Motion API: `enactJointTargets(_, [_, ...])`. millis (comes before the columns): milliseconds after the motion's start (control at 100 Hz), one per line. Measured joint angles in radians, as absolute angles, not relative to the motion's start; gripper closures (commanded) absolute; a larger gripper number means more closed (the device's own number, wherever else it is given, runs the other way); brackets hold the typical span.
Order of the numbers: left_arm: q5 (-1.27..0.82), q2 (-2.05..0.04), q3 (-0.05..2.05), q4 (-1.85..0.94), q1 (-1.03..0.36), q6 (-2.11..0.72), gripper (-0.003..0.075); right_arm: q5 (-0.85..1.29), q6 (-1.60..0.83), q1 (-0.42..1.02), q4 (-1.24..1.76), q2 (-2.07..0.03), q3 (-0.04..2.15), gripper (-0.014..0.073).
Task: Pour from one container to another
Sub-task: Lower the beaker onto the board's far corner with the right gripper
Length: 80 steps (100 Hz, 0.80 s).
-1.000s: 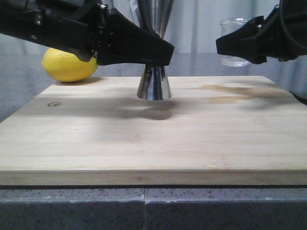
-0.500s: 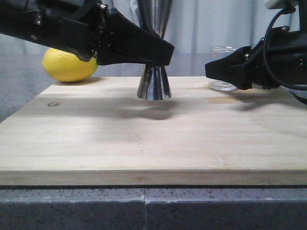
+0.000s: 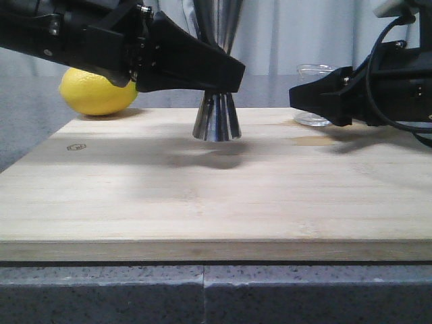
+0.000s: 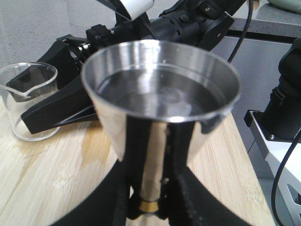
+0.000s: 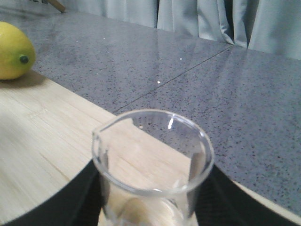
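While the front view crops it, jigger (image 4: pixel 160 108) holds liquid.

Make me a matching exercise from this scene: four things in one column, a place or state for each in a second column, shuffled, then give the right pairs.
Things:
1. jigger
2. beaker
3. lemon
4. cutting board

Places or states:
A. empty, standing upright, between the right arm's jaws
B. lying on the board's far left corner
C. holding liquid, gripped at its narrow waist by the left arm's jaws
D. carrying a wet stain near the glass

Pairs: 1-C, 2-A, 3-B, 4-D
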State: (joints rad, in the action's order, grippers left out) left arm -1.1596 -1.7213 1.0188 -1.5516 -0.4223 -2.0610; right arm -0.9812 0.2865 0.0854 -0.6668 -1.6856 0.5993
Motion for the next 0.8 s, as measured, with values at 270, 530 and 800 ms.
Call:
enactJointTargets(270, [-1.160,-1.721,1.019,-1.552,-0.422,-2.061,0.0734,-0.979,0.284,0.085,-0.665,-1.686,0.599,0.0425])
enactJointTargets(530, [-1.160,-1.721,1.019,-1.552,-0.422,-2.061,0.0734,-0.979,0.282,0.085,-0.665,-1.686,0.599,0.0345])
enactJointTargets(800, [-1.160,-1.721,1.019,-1.552,-0.422,-2.061,0.0734,-0.978,0.282,0.085,-0.665,-1.686,0.599,0.0214])
